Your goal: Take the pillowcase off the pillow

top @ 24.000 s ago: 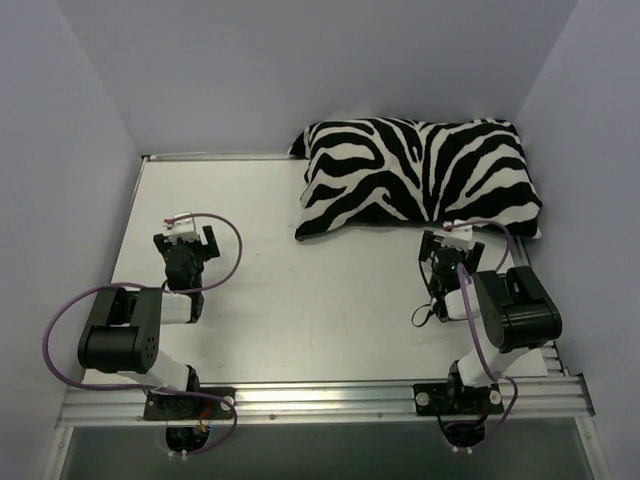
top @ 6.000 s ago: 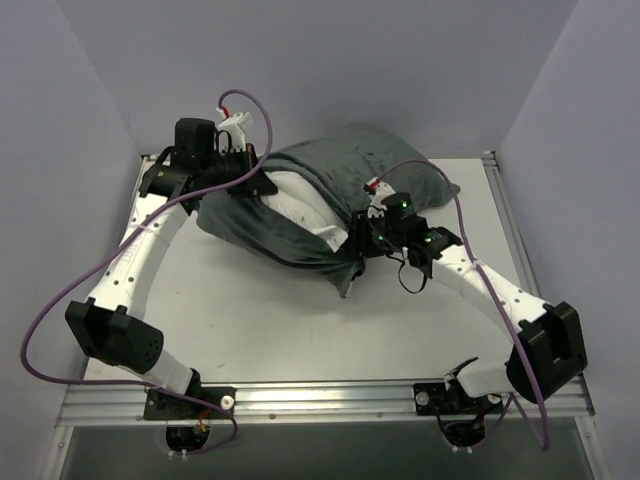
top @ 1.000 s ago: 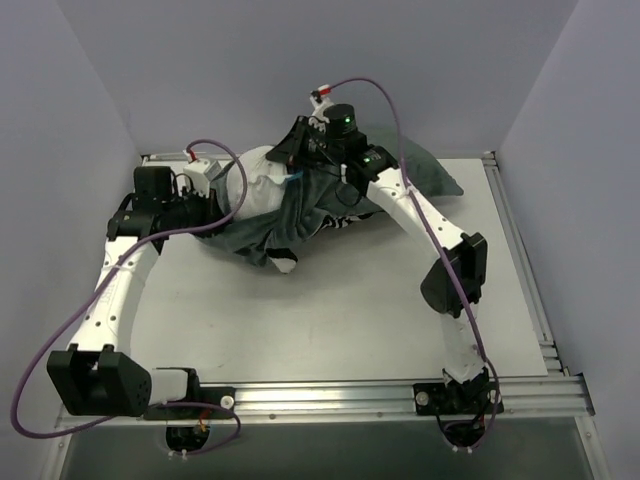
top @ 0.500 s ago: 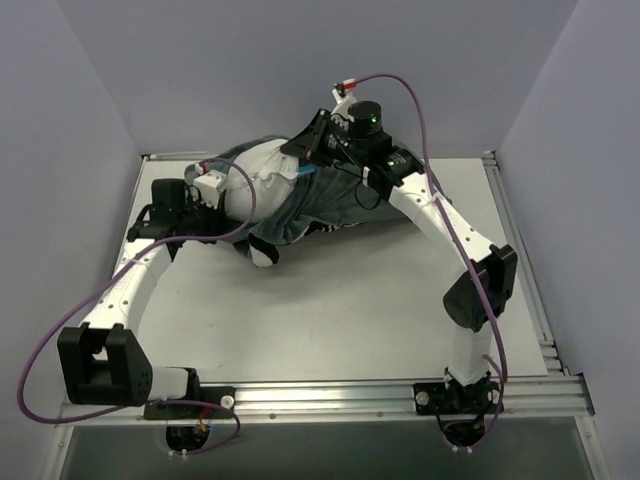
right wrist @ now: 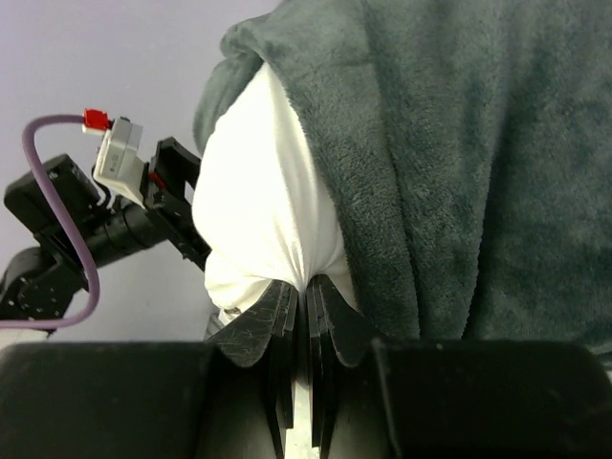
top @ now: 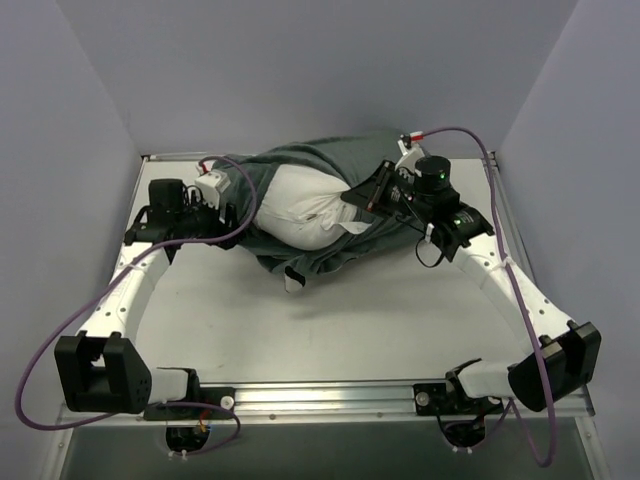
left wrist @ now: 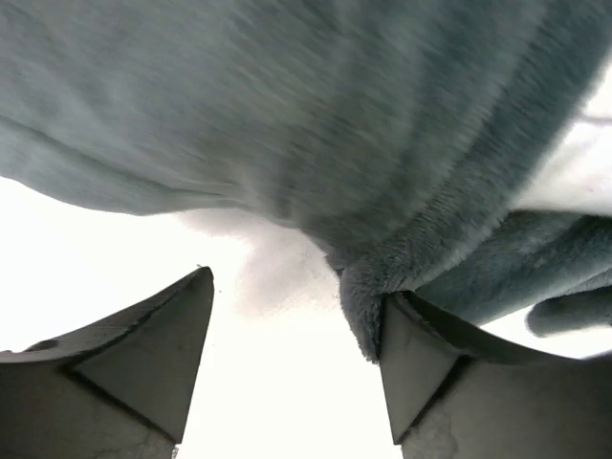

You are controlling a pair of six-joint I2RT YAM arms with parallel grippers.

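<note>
The white pillow (top: 300,208) lies at the back of the table, half out of the dark grey pillowcase (top: 325,158), whose loose end hangs toward the front (top: 312,262). My right gripper (top: 358,197) is shut on a pinch of the pillow's white fabric (right wrist: 258,191), with the pillowcase (right wrist: 459,143) draped beside it; the jaws meet at the pinch (right wrist: 308,285). My left gripper (top: 232,205) stands open at the bundle's left end. In the left wrist view the gripper (left wrist: 292,287) holds nothing, though a fold of pillowcase (left wrist: 335,115) brushes the right fingertip (left wrist: 421,363).
The white table (top: 400,310) is boxed in by grey walls on the left, back and right. An aluminium rail (top: 320,395) with both arm bases runs along the near edge. Purple cables loop from both wrists.
My left gripper has opened and let go of the pillowcase. The right arm has swung right and toward the front with the pillow, dragging the bundle rightward.
</note>
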